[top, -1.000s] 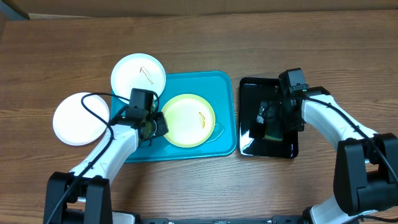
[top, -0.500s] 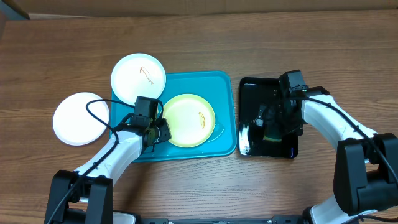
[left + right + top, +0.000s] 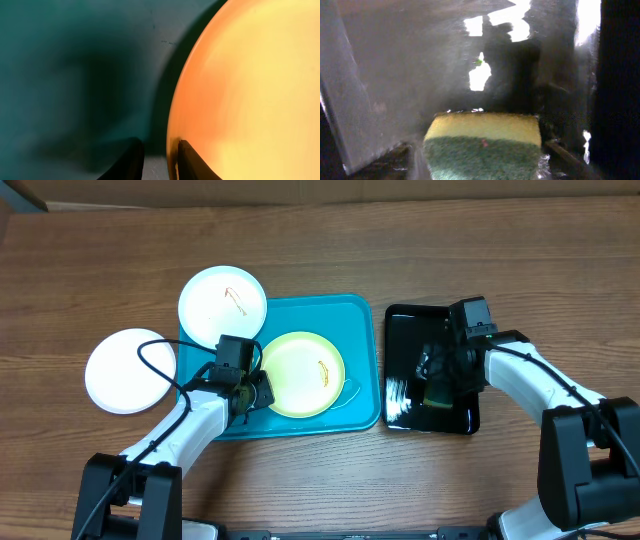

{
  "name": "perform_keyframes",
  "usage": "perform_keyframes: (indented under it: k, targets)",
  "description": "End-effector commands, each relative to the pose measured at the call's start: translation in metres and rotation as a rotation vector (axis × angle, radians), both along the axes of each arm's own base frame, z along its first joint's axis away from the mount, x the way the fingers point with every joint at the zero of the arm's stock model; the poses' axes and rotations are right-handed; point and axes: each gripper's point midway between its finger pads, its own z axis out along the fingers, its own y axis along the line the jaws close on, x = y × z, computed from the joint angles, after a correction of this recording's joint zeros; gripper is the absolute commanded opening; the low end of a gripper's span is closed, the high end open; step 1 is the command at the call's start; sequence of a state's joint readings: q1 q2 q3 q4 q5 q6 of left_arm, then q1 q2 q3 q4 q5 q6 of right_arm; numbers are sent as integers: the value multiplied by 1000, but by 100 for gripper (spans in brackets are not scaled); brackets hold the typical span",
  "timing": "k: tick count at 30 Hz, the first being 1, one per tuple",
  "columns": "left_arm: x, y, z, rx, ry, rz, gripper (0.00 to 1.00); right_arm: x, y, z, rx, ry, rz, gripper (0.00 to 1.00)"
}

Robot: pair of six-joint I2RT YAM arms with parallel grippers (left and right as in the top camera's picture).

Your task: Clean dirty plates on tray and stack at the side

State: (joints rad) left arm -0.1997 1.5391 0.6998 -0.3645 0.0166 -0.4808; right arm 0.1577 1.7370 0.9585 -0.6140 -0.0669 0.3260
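The turquoise tray [image 3: 355, 330] holds the pale yellow-green plate [image 3: 300, 365], which has a small brown smear; it also shows in the left wrist view [image 3: 250, 90]. A white plate [image 3: 222, 300] with a smear overlaps the tray's far-left corner. A second white plate [image 3: 125, 370] lies on the table to the left. My left gripper [image 3: 255, 390] [image 3: 159, 162] is closed narrowly astride the yellow-green plate's left rim, one finger on the plate, one on the tray side. My right gripper [image 3: 440, 385] [image 3: 482, 155] is closing around a yellow-and-green sponge [image 3: 482, 145] over the black tray.
The glossy black tray [image 3: 405, 330] lies right of the turquoise tray, its wet-looking surface reflecting light [image 3: 420, 75]. A cardboard edge [image 3: 300, 190] runs along the table's far side. Both arms' cables hang near the front.
My left gripper has lowered at the yellow-green plate's rim, then held still. My right gripper has begun closing over the black tray with the sponge.
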Motion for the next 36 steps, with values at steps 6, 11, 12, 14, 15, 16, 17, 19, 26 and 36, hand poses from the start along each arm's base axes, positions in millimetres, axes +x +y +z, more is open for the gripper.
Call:
perform_keyframes:
  k: [6, 11, 12, 14, 15, 16, 17, 19, 26, 36]
  targets:
    - [-8, 4, -9, 13, 25, 33, 22, -15, 2, -17, 12, 55, 17, 14]
    - [-7, 4, -9, 12, 22, 34, 22, -2, 4, -2, 9, 32, 47, 16]
    - [-7, 4, -9, 12, 22, 34, 26, -2, 4, 2, 8, 41, 47, 41]
    - [-7, 4, -9, 12, 22, 34, 31, -2, 4, 9, 6, 62, 47, 51]
    - [-7, 4, -9, 12, 22, 34, 33, -4, 3, 12, 4, 75, 46, 53]
    - [-7, 4, -9, 12, 22, 34, 35, -6, 3, 13, 2, 90, 45, 56]
    - [-7, 4, -9, 12, 22, 34, 37, -10, 3, 14, 1, 106, 45, 57]
    - [-7, 4, -9, 12, 22, 34, 37, -22, 5, 12, 20, 152, 49, 58]
    - [-7, 4, -9, 12, 22, 34, 36, -46, 6, -11, 29, 200, 50, 56]
    - [-7, 4, -9, 12, 22, 34, 32, -24, 27, -10, 40, 89, 99, 72]
